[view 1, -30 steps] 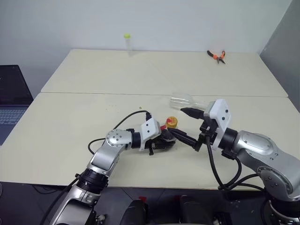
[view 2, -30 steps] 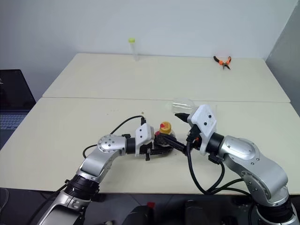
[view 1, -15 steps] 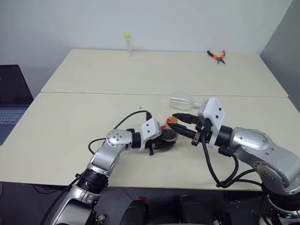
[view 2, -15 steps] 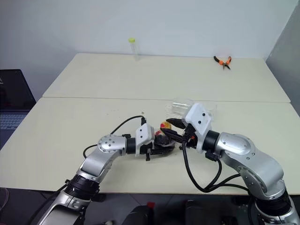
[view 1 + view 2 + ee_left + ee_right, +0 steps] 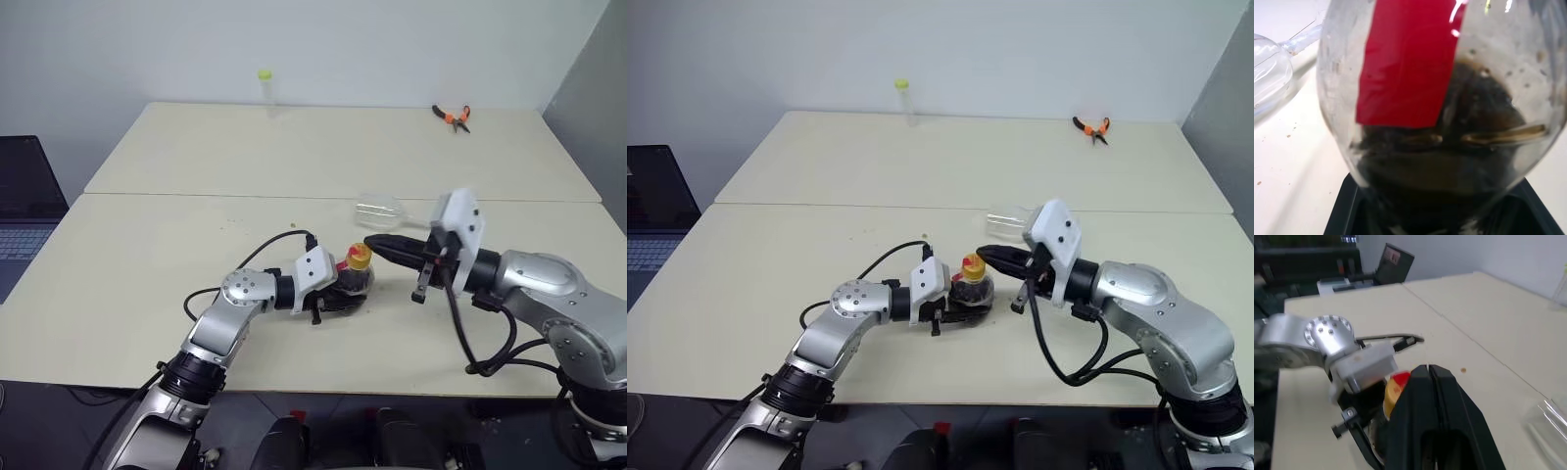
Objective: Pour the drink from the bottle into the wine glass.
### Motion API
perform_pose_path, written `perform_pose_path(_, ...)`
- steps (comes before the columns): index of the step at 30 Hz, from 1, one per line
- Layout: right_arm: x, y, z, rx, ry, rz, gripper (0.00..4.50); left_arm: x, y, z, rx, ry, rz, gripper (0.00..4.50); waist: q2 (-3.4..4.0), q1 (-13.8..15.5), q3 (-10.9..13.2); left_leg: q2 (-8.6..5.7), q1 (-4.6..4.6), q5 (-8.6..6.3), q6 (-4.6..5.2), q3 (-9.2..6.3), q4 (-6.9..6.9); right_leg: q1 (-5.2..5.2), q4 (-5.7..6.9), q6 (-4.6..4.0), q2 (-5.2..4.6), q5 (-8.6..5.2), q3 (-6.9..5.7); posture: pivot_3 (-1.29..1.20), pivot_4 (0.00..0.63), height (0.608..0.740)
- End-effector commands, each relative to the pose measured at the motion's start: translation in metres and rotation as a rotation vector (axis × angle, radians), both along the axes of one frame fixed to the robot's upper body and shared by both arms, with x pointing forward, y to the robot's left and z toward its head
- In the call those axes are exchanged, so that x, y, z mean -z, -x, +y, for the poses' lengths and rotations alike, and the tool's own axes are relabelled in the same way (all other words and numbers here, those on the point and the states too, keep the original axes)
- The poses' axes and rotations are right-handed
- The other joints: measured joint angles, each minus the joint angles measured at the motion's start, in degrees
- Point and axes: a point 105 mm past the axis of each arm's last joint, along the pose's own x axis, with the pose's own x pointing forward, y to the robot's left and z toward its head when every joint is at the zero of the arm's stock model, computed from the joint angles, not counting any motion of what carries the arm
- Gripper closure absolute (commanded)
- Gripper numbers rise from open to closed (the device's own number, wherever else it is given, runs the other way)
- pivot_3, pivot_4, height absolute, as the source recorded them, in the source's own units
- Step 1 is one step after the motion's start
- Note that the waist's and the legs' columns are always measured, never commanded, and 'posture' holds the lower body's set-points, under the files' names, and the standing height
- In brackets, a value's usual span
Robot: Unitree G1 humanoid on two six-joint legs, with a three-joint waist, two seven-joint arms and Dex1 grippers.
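Bottle (image 5: pixel 353 280): stands upright near the front middle of the table (image 5: pixel 147 245), long axis vertical, dark drink (image 5: pixel 1449 161) low in its belly.
Left claw (image 5: pixel 345 294): clamped on the bottle's body from the robot's left side.
Cap (image 5: pixel 360 257): yellow, on the bottle's neck.
Right claw (image 5: pixel 377 245): fingers pressed together, empty, roughly level, tip just beside the cap on its right and a little above it.
Wine glass (image 5: pixel 382 209): lies on its side on the table, behind the right claw, well clear of the bottle.
Key relation: the cap lies straight ahead of the right claw's tip, so that arm looks nearer for unscrewing; the glass likely needs righting too.
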Motion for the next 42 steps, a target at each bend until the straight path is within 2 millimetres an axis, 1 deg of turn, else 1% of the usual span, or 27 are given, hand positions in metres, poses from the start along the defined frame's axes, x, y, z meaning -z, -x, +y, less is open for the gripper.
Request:
perform_pose_path(1, -0.008, 0.013, -0.002, -0.057, -0.027, 0.012, 3.24, -0.007, 0.004, -0.001, 0.023, 0.008, -0.022, 2.85, 0.00, -0.01, 0.00, 0.00, -0.01, 0.00, 0.00, 0.00, 0.00, 0.00, -0.01, 0.00, 0.00, 0.00, 0.01, 0.00, 0.150, 0.740)
perform_pose_path(3, -0.005, 0.015, -0.001, -0.064, 0.011, 0.017, 2.50, -0.007, 0.005, -0.001, 0.026, 0.003, -0.022, 2.85, 0.00, -0.06, 0.00, 0.00, 0.00, 0.00, 0.00, 0.00, -0.01, 0.00, -0.01, 0.00, 0.00, 0.00, 0.01, 0.00, 0.150, 0.740)
perform_pose_path(4, -0.002, 0.015, -0.001, -0.062, 0.036, 0.015, 2.21, -0.007, 0.005, -0.001, 0.028, 0.001, -0.022, 2.85, 0.01, -0.06, 0.00, 0.01, 0.01, 0.00, 0.01, 0.00, -0.02, 0.00, -0.01, 0.00, 0.00, 0.00, 0.01, 0.00, 0.150, 0.740)
perform_pose_path(5, 0.001, 0.014, 0.000, -0.057, 0.060, 0.011, 2.18, -0.007, 0.005, -0.001, 0.030, -0.001, -0.023, 2.85, 0.01, -0.07, 0.00, 0.02, 0.00, 0.00, 0.01, 0.00, -0.02, -0.01, -0.01, 0.00, 0.00, 0.00, 0.00, 0.00, 0.150, 0.740)
perform_pose_path(12, 0.014, -0.001, 0.003, 0.027, 0.131, -0.034, 2.18, -0.005, 0.006, -0.001, 0.042, -0.010, -0.024, 2.85, 0.00, -0.11, 0.00, 0.02, 0.01, 0.00, 0.00, 0.02, -0.02, -0.01, -0.02, 0.00, 0.01, 0.00, 0.01, 0.00, 0.150, 0.740)
perform_pose_path(19, 0.014, -0.004, 0.006, 0.024, 0.143, -0.062, 2.18, -0.005, 0.006, -0.001, 0.042, -0.013, -0.024, 2.89, 0.01, -0.11, 0.00, 0.02, 0.01, 0.00, 0.00, 0.00, -0.03, -0.01, -0.04, 0.00, 0.01, 0.00, 0.00, 0.00, 0.150, 0.740)
perform_pose_path(26, 0.012, -0.004, 0.009, 0.013, 0.118, -0.053, 2.18, -0.003, 0.007, -0.001, 0.039, -0.015, -0.020, 2.89, 0.01, -0.10, 0.00, 0.03, 0.00, 0.00, 0.00, 0.00, -0.03, -0.01, -0.06, 0.00, 0.01, 0.00, 0.00, 0.00, 0.150, 0.740)
perform_pose_path(29, 0.011, -0.006, 0.010, 0.013, 0.102, -0.043, 2.75, -0.003, 0.008, -0.002, 0.040, -0.012, -0.019, 2.89, 0.01, -0.12, 0.00, 0.02, 0.00, 0.00, 0.00, 0.00, -0.03, -0.01, -0.07, 0.00, 0.00, 0.00, 0.01, 0.00, 0.150, 0.740)
perform_pose_path(30, 0.011, -0.006, 0.010, 0.012, 0.098, -0.040, 3.08, -0.003, 0.008, -0.002, 0.040, -0.010, -0.019, 2.89, 0.01, -0.11, 0.00, 0.03, 0.01, 0.00, 0.00, 0.00, -0.03, -0.01, -0.07, 0.00, 0.00, 0.00, 0.01, 0.00, 0.150, 0.740)
perform_pose_path(31, 0.010, -0.007, 0.011, 0.007, 0.090, -0.034, 3.22, -0.004, 0.008, -0.003, 0.044, -0.007, -0.020, 2.90, 0.01, -0.11, 0.00, 0.03, 0.00, 0.00, 0.00, 0.00, -0.04, -0.01, -0.06, 0.00, 0.00, 0.00, 0.01, 0.00, 0.150, 0.740)
perform_pose_path(34, 0.009, -0.009, 0.010, -0.016, 0.082, -0.018, 3.22, -0.007, 0.010, -0.004, 0.058, 0.000, -0.020, 3.05, 0.01, -0.11, 0.00, 0.03, 0.01, 0.00, 0.00, 0.00, -0.04, -0.01, -0.07, 0.00, 0.00, 0.00, 0.01, 0.00, 0.150, 0.740)
perform_pose_path(36, 0.007, -0.012, 0.008, -0.070, 0.102, -0.007, 3.22, -0.010, 0.014, -0.003, 0.083, 0.002, -0.018, 3.14, 0.01, -0.16, 0.01, 0.03, 0.01, 0.00, 0.00, 0.01, -0.04, -0.01, -0.07, 0.00, 0.01, 0.00, 0.01, 0.00, 0.150, 0.740)
perform_pose_path(38, 0.008, -0.015, 0.001, -0.141, 0.180, -0.013, 3.22, -0.012, 0.019, -0.003, 0.110, -0.004, -0.015, 3.22, 0.03, -0.16, 0.03, 0.02, 0.01, 0.00, 0.00, 0.04, -0.04, -0.01, -0.07, 0.00, 0.02, 0.00, 0.01, 0.00, 0.150, 0.740)
perform_pose_path(42, 0.017, -0.032, -0.027, -0.269, 0.495, -0.088, 3.22, -0.014, 0.033, -0.004, 0.184, -0.015, 0.001, 3.30, 0.07, -0.19, 0.06, -0.01, 0.01, 0.00, 0.01, 0.24, -0.08, -0.01, -0.18, 0.01, 0.08, 0.00, -0.01, 0.00, 0.150, 0.740)
